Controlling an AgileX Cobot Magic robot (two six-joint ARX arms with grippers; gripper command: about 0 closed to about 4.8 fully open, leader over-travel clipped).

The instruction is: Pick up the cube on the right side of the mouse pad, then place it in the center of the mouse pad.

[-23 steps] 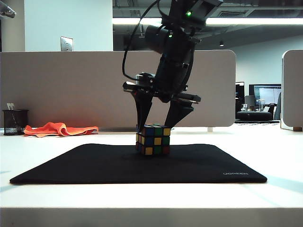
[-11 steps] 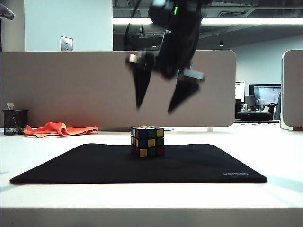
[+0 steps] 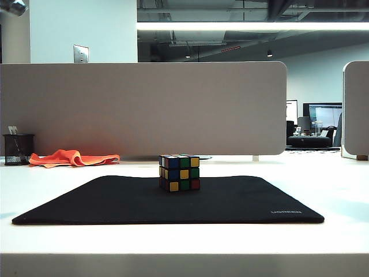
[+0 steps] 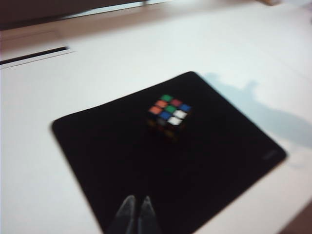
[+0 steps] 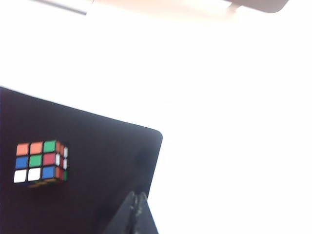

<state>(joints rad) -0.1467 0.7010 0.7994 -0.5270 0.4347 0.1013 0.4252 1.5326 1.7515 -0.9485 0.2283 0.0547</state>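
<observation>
The cube (image 3: pixel 179 172), black-edged with coloured stickers, stands alone near the middle of the black mouse pad (image 3: pixel 115 202), a little toward its far edge. The tip of my left arm shows at the top left corner of the exterior view. In the left wrist view the cube (image 4: pixel 169 113) sits on the mouse pad (image 4: pixel 112 161), and my left gripper (image 4: pixel 136 200) hangs high above the pad's near part, shut and empty. In the right wrist view the cube (image 5: pixel 41 161) rests on the mouse pad (image 5: pixel 102 146), and my right gripper (image 5: pixel 137 197) is shut and empty, high over the pad's edge.
An orange cloth (image 3: pixel 72 157) and a black mesh pen cup (image 3: pixel 18 149) lie at the far left of the white table (image 3: pixel 323 184). A grey partition (image 3: pixel 144 107) runs along the back.
The right arm has let go of the cube on the pad, risen out of the exterior view, and its fingers have shut. The cube sits slightly left of where it was held.
</observation>
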